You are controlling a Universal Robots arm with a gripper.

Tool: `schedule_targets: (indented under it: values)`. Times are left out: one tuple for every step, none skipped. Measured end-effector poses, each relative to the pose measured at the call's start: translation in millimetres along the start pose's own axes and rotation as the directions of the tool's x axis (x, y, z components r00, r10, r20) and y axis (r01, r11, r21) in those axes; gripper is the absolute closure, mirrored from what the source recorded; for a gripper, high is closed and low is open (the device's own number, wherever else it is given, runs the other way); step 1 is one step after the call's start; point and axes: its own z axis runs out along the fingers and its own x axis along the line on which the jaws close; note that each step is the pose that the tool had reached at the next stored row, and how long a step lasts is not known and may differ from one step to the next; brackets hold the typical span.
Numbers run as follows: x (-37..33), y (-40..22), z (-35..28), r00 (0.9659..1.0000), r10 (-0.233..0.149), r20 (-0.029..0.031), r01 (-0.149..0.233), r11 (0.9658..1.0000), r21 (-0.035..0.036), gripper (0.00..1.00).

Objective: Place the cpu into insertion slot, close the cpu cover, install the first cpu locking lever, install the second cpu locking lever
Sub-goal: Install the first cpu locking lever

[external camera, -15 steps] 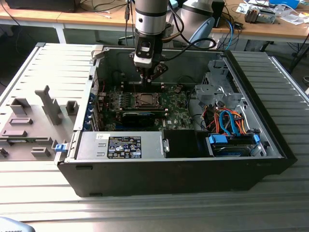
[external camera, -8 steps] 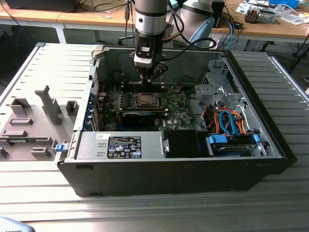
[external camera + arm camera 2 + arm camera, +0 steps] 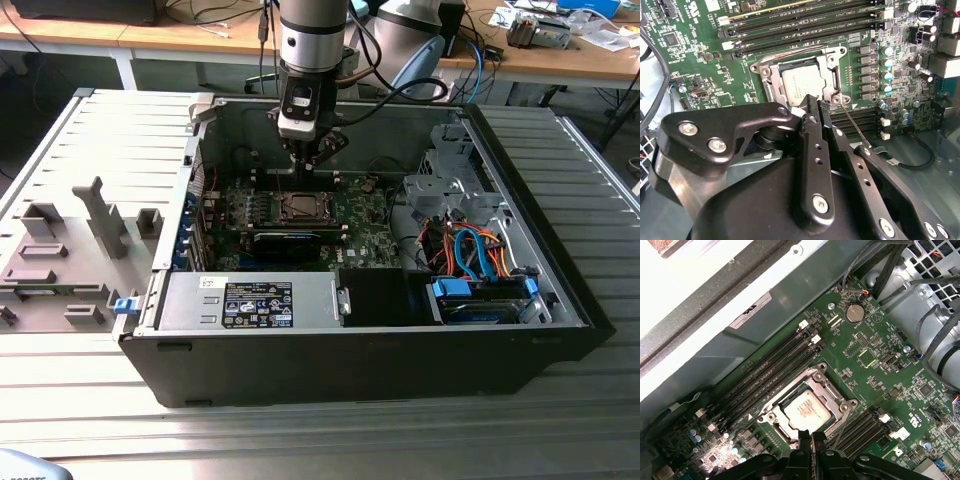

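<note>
The cpu [image 3: 799, 84] lies flat in the insertion slot [image 3: 760, 67] on the green motherboard, its silvery top showing through the window of the cpu cover [image 3: 771, 85], which lies down over it. In the first wrist view the cpu [image 3: 806, 410] sits inside the cover's frame [image 3: 834, 396]. My gripper [image 3: 818, 102] is nearly shut, its tips right at the socket's edge beside the hooked end of a thin wire locking lever [image 3: 855, 125] that slants away from the socket. In the exterior view the gripper [image 3: 308, 168] hangs just above the socket [image 3: 298, 207].
Long black memory slots [image 3: 770, 375] run beside the socket. The open computer case [image 3: 560, 290] walls in the board, with a drive cage and orange and blue cables [image 3: 470, 250] at the exterior view's right and a power supply [image 3: 250, 300] in front.
</note>
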Motion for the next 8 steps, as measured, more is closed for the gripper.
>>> schedule_targets:
  values:
    - [0.0,0.0,0.0,1.0,-0.001,0.0001,0.001,1.0,0.0,0.84]
    - [0.0,0.0,0.0,1.0,-0.001,0.0001,0.001,1.0,0.0,0.84]
    - [0.0,0.0,0.0,1.0,-0.002,0.0,0.002,1.0,0.0,0.84]
    - [0.0,0.0,0.0,1.0,-0.002,0.0001,0.002,1.0,0.0,0.84]
    - [0.0,0.0,0.0,1.0,-0.003,0.0001,0.003,1.0,0.0,0.84]
    - [0.0,0.0,0.0,1.0,-0.004,0.0001,0.004,1.0,0.0,0.84]
    - [0.0,0.0,0.0,1.0,-0.004,0.0001,0.004,1.0,0.0,0.84]
    - [0.0,0.0,0.0,1.0,-0.005,0.0001,0.005,1.0,-0.0001,0.84]
